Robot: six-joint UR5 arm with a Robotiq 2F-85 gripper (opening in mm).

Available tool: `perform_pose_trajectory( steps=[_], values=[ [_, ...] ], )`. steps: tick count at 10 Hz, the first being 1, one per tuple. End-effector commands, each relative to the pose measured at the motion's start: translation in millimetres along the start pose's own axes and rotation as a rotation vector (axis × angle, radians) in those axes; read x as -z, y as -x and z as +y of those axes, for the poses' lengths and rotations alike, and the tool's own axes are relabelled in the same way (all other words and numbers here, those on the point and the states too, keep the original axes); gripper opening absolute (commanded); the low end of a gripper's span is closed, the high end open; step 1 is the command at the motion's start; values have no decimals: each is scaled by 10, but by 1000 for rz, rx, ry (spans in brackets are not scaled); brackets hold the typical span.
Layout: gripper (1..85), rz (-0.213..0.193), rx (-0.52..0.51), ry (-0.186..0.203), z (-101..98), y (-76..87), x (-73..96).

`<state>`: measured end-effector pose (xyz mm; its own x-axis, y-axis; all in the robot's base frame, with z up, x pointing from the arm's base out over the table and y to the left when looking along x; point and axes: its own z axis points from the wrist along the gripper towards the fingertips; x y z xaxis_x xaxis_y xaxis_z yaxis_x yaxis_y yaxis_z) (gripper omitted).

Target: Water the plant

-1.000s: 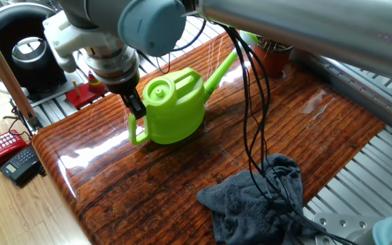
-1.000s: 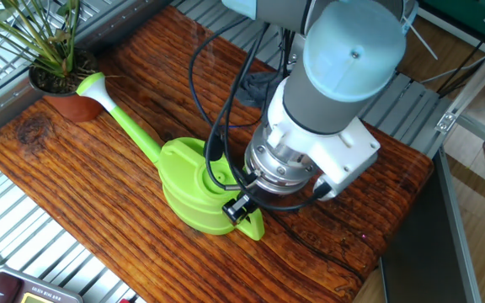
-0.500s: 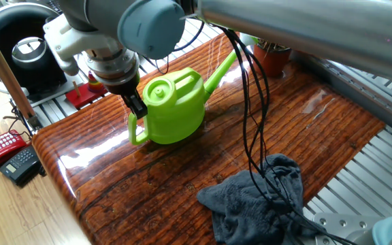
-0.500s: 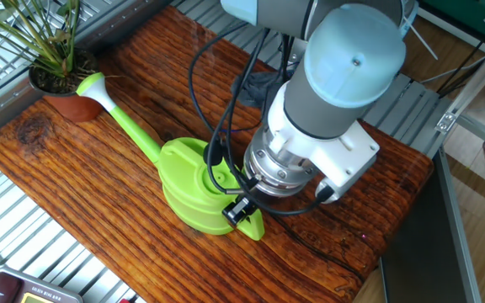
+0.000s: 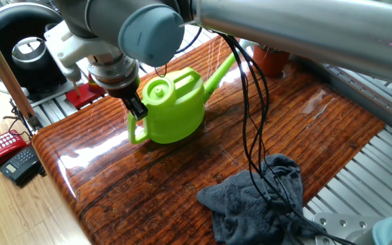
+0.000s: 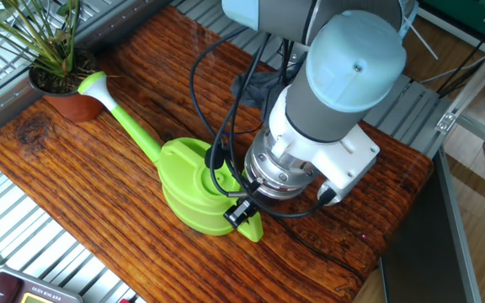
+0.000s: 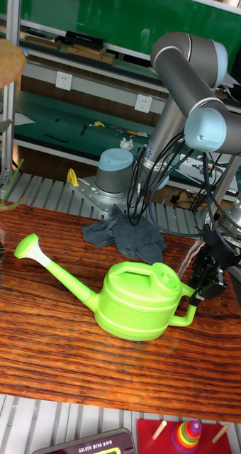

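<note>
The green watering can point(image 5: 174, 107) stands on the wooden table point(image 5: 182, 170), its spout pointing at the plant point(image 6: 47, 46). The plant has thin grass-like leaves and a terracotta pot point(image 6: 64, 103) at the table's far corner; the pot point(image 5: 272, 60) also shows behind the cables. My gripper point(image 5: 137, 107) comes down on the top of the can's rear handle point(image 7: 183, 312), its black fingers shut on it. In the tall fixed view the gripper point(image 7: 203, 287) is at the can's point(image 7: 138, 301) right side. The spout head point(image 6: 92, 83) almost touches the pot.
A crumpled dark grey cloth point(image 5: 257, 201) lies on the table's near right part, with black cables point(image 5: 254, 122) hanging down to it. A red phone point(image 5: 2, 145) and a black round device point(image 5: 26, 47) sit off the table's left. Metal grating surrounds the table.
The wrist has shifted a little at the handle, lower in the other fixed view. The watering can stays on the table in nearly the same spot.
</note>
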<state>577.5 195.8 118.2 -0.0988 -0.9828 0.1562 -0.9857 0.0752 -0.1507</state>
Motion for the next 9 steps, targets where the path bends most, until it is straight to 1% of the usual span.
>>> perform_pose_trajectory(
  steps=[1, 4, 5, 6, 7, 8, 9],
  values=[
    [373, -24, -13, 2, 27, 42, -52],
    [263, -26, -19, 1, 30, 53, -52],
    [240, -26, -21, 2, 35, 51, -48],
    [197, -26, -21, 4, 40, 50, -33],
    [120, -24, -21, 4, 40, 51, -6],
    [83, -24, -22, 8, 52, 46, 16],
    [57, -37, -22, 14, 62, 52, 31]
  ],
)
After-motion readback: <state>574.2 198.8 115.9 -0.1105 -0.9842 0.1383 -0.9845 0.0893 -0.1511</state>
